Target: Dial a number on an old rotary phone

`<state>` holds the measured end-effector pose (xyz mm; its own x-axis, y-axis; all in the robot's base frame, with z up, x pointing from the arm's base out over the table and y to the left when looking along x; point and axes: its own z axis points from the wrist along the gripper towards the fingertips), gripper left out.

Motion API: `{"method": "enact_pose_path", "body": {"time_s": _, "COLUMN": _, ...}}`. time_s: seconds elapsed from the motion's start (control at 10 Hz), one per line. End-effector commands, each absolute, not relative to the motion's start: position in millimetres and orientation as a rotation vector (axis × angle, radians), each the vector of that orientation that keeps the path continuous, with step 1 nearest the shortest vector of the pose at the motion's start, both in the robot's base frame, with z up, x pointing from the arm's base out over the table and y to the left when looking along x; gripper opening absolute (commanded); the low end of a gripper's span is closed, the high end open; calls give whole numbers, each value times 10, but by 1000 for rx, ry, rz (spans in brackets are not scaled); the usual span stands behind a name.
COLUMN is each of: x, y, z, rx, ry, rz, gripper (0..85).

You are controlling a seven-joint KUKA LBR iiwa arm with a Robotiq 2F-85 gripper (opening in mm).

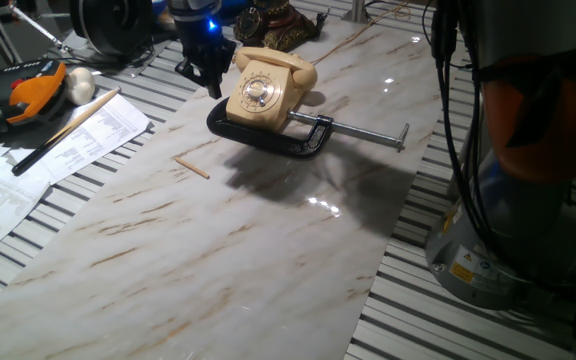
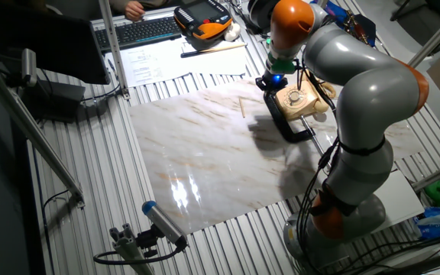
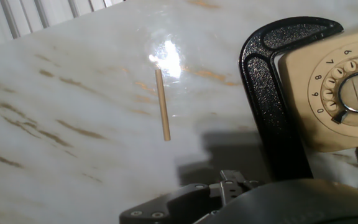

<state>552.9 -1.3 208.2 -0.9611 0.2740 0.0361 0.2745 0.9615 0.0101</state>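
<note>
Gripper (image 1: pixel 204 62), its jaws shut, hovered just beside the old rotary phone (image 1: pixel 266 88), which sat clamped by a black C-clamp (image 1: pixel 268 135) on the marble table (image 1: pixel 238 250); the dial (image 3: pixel 353 93) lay to the claw's right in the hand view.

Overhead lamps throw white glare on the polished marble slab (image 1: pixel 268 240), strongest at 12 o'clock in the hand view. The old rotary phone (image 1: pixel 266 88) casts soft shadow toward 6 o'clock; backgrounds stay dim and slightly blurred.
</note>
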Motion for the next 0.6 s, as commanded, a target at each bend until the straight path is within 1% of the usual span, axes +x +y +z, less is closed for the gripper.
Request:
{"method": "enact_pose_path", "body": {"time_s": 0.0, "x": 5529, "y": -16, "z": 2080, "rx": -431, "ry": -3079, "rz": -36, "gripper": 0}}
{"method": "enact_pose_path", "body": {"time_s": 0.1, "x": 5529, "y": -16, "z": 2080, "rx": -417, "ry": -3079, "rz": -31, "gripper": 0}}
{"method": "enact_pose_path", "body": {"time_s": 0.2, "x": 5529, "y": -16, "z": 2080, "rx": -409, "ry": -3077, "rz": -40, "gripper": 170}}
{"method": "enact_pose_path", "body": {"time_s": 0.5, "x": 5529, "y": -16, "z": 2080, "rx": -371, "ry": -3072, "rz": -94, "gripper": 170}}
